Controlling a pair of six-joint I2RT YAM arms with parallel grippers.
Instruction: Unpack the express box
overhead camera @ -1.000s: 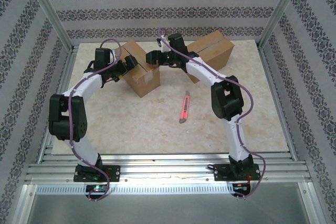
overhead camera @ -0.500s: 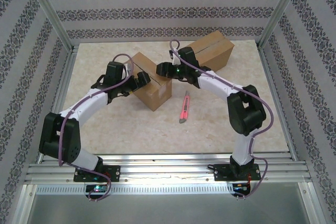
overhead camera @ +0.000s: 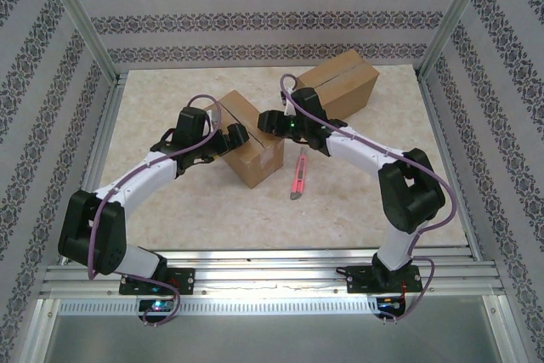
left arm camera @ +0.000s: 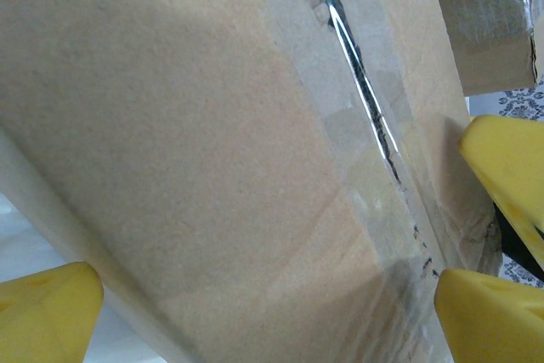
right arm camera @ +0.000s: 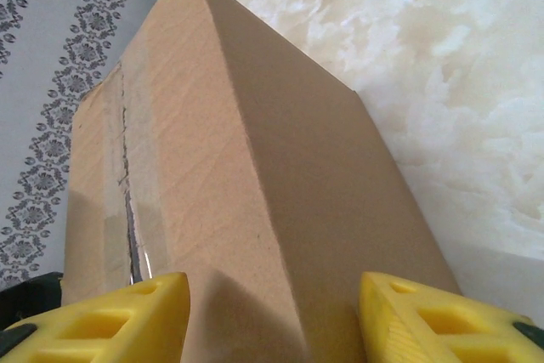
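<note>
The express box (overhead camera: 255, 149), brown cardboard with clear tape along its top seam, stands on the table between the two arms. Its tape (left arm camera: 357, 82) is slit, showing a dark gap along the seam. My left gripper (overhead camera: 228, 138) is at the box's left end, jaws wide open, and the box (left arm camera: 187, 142) fills the space between its yellow fingers (left arm camera: 47, 312). My right gripper (overhead camera: 270, 121) is at the far right corner, with its fingers (right arm camera: 110, 320) closed across the box's edge (right arm camera: 280, 176), one on the top and one on the side.
A second taped cardboard box (overhead camera: 340, 87) stands at the back right, close behind the right arm. A red utility knife (overhead camera: 298, 173) lies on the table just right of the express box. Metal frame posts and patterned walls ring the table.
Both arms have swung toward the near side and the express box has come with them, nearer and a little to the right. The right jaws narrowed slightly on the box.
</note>
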